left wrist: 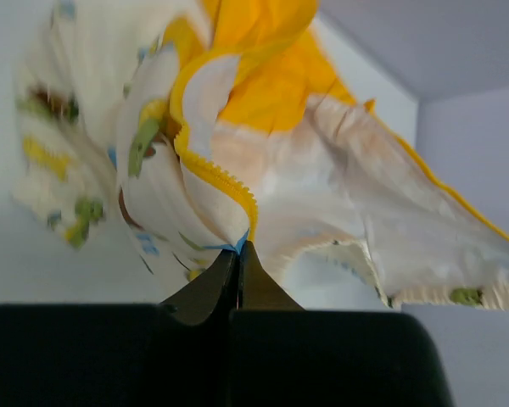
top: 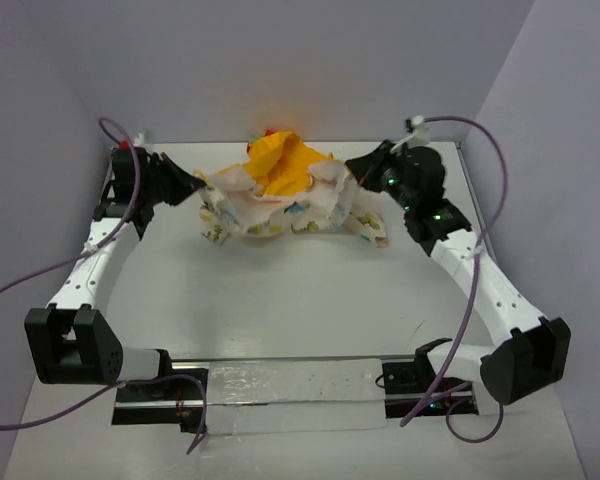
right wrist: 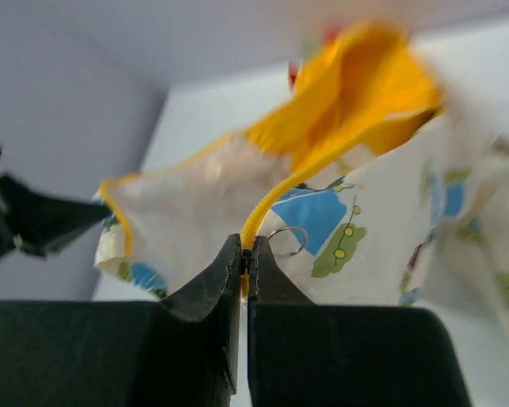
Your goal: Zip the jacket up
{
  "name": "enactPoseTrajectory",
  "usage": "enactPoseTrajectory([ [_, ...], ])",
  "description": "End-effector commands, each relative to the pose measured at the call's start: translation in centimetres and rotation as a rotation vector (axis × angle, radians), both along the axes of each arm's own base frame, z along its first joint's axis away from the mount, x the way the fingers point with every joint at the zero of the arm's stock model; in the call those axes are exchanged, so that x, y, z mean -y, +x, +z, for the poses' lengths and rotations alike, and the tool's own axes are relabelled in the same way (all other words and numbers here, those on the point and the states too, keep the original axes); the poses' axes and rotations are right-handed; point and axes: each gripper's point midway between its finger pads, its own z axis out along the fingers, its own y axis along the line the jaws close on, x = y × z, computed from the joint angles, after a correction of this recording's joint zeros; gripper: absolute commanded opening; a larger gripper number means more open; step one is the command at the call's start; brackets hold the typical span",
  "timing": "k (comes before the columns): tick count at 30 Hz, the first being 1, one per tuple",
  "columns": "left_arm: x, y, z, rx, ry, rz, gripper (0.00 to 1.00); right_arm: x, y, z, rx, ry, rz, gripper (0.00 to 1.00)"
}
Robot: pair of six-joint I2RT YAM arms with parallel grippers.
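The jacket (top: 280, 195) is stretched between my two grippers at the back of the table, cream with cartoon prints, its yellow-orange lining and hood bunched on top. My left gripper (top: 198, 186) is shut on the jacket's left front edge, pinching the bottom end of the yellow zipper tape (left wrist: 225, 182). My right gripper (top: 352, 170) is shut on the other front edge, pinching the yellow zipper teeth (right wrist: 276, 197) next to a small metal ring (right wrist: 287, 241). The jacket hangs open between them, the two zipper sides apart.
The white table (top: 290, 300) lies in front of the jacket. Grey walls close in at the back and both sides. A clear plastic sheet (top: 290, 395) lies at the near edge between the arm bases. Purple cables loop off both arms.
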Motion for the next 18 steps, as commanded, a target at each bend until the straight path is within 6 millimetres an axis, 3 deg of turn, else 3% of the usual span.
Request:
enactPoseTrajectory([
  [1,3.0,-4.8,-3.6,-0.08,0.006,-0.22,0.0,-5.7,-3.2,-8.7,-0.172,-0.2,0.197,0.0],
  [6,1.8,-10.4,-8.9,-0.252,0.084,-0.22,0.0,-6.7,-5.8,-16.0,-0.375,-0.261,0.271,0.0],
  [10,0.5,-12.5,-10.5,-0.284,0.124,-0.166,0.0,-7.8,-8.0,-19.5,-0.467,-0.285,0.364,0.0],
  [15,1.0,-12.7,-10.7,-0.264,0.122,-0.179,0.0,-10.4,-9.9,-20.9,-0.51,-0.338,0.481,0.0],
  [18,2.7,-12.7,-11.2,-0.282,0.11,-0.235,0.0,-12.5,-11.7,-21.2,-0.523,-0.395,0.571,0.09],
])
